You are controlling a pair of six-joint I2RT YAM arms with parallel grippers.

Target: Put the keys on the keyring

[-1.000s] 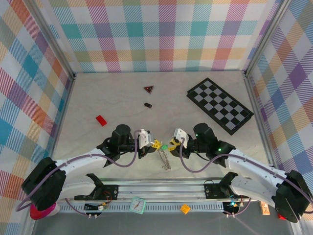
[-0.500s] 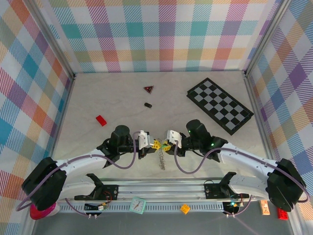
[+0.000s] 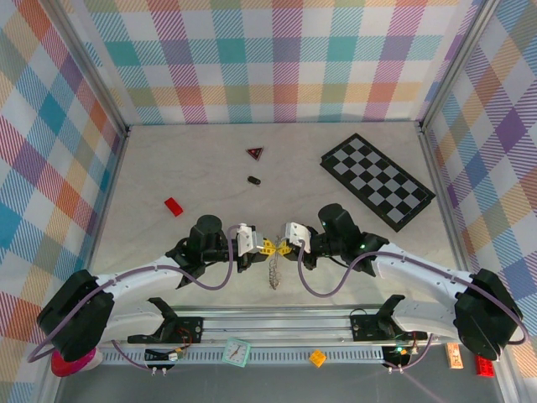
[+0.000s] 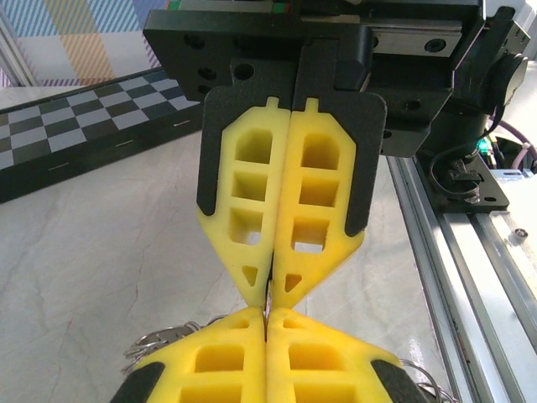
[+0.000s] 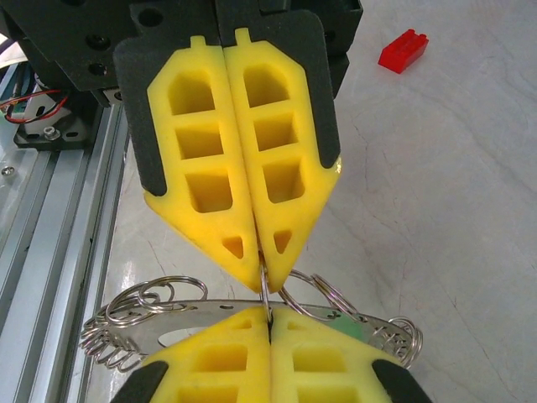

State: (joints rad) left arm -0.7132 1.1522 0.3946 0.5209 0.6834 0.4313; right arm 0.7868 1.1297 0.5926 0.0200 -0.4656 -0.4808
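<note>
Overhead, you are pinching the keyring [image 3: 273,273] with left fingers [image 3: 263,247] and right fingers [image 3: 283,248], both shut, tip-to-tip over the near worktop [image 3: 185,159]. Left wrist: you are gripping thin wire, so pull gently. Right wrist: the keys [image 5: 189,312] are hanging beside your tips; avoid twisting.

Desk: pale beige marble-patterned top [image 3: 168,168], evenly lit, shadows soft. Pastel plaid walls stand along the back edge [image 3: 277,59], left edge [image 3: 42,168] and right edge [image 3: 503,168]. Silver metal posts [image 3: 88,67] rise at the far corners. A grooved aluminium rail [image 3: 277,323] runs along the near edge.
</note>
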